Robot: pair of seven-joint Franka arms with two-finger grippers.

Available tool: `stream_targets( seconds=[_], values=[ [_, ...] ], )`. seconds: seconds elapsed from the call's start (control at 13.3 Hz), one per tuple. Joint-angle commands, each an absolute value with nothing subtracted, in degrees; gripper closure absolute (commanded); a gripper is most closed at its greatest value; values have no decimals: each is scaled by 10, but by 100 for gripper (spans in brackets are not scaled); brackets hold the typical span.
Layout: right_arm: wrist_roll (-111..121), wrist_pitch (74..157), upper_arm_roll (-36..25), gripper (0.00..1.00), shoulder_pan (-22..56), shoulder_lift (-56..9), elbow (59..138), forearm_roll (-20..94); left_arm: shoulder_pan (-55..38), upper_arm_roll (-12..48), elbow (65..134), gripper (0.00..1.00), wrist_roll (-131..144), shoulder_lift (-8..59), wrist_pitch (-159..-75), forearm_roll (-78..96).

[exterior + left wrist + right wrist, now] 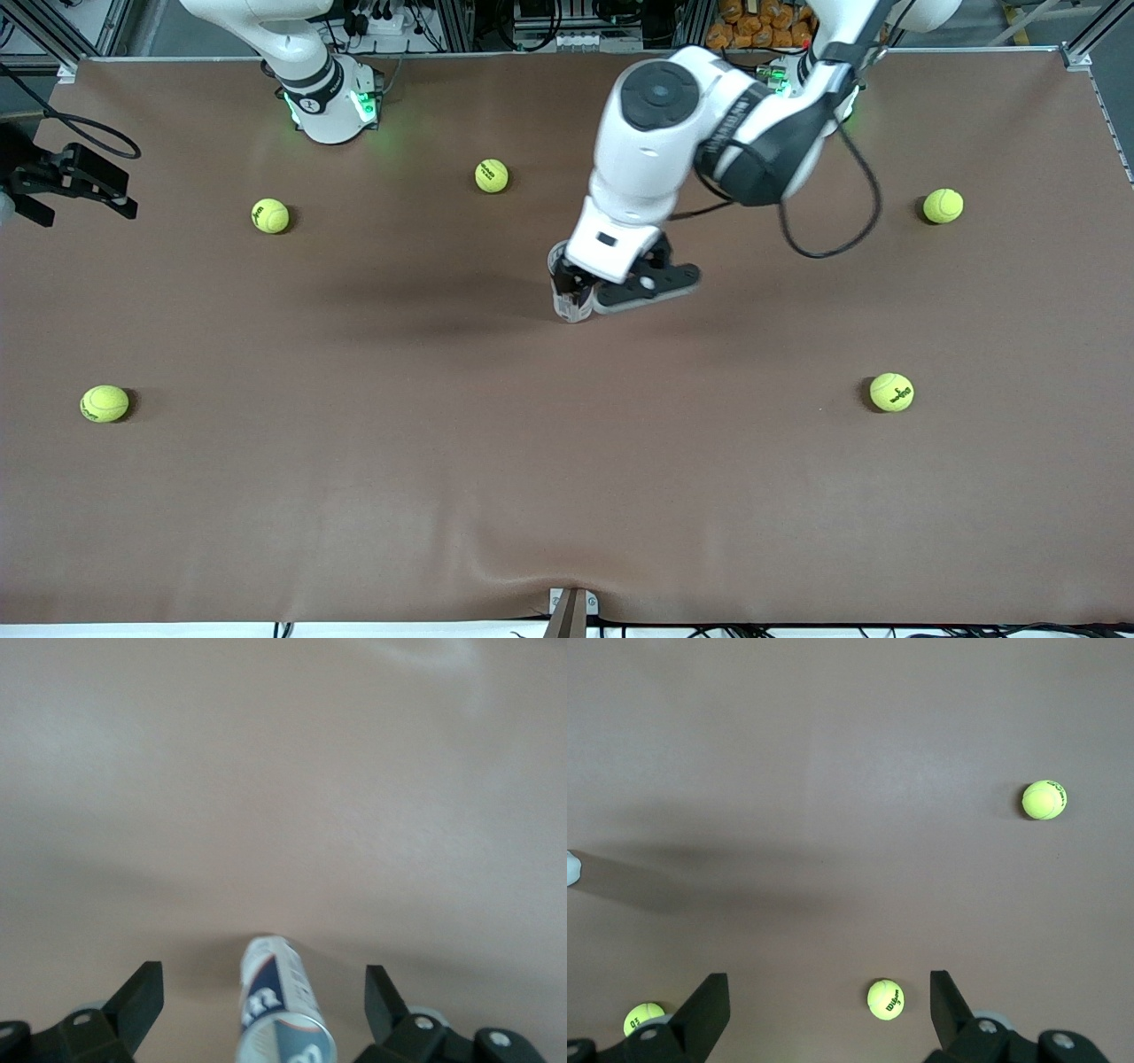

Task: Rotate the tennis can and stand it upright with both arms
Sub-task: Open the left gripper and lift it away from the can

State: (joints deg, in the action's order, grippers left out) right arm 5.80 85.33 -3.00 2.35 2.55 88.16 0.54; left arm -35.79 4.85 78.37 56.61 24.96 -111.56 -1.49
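The tennis can (568, 306) stands on end near the middle of the brown table, mostly covered by the left arm's hand. In the left wrist view the can (279, 1001) shows its white and dark blue label and its lid between the fingers. My left gripper (580, 295) is open above the can, with its fingers (142, 992) apart from the can on both sides. My right gripper (122, 197) is open and empty, held high at the right arm's end of the table. In the right wrist view, the right gripper (830, 992) has only table and balls below it.
Several yellow-green tennis balls lie around the table: one (492, 175) and another (270, 215) toward the bases, one (943, 206) at the left arm's end, and two nearer the camera (891, 392) (104, 403). A black cable loops off the left arm (850, 221).
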Motion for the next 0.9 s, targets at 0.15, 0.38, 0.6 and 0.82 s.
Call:
stream_targets(
  seconds=[0.15,0.38,0.6,0.82],
  values=[
    [66,848,-28,0,18,25,879,11,-320,51,793,0,516,231,-1104,-25],
    [66,848,-28,0,15,26,880,10,-287,53,793,0,469,231,-1101,-23],
    [66,848,-28,0,15,25,880,11,-248,74,794,0,454,230,-1100,-23],
    [66,847,-28,0,16,26,880,11,-159,134,794,0,413,222,-1082,-23]
  ],
)
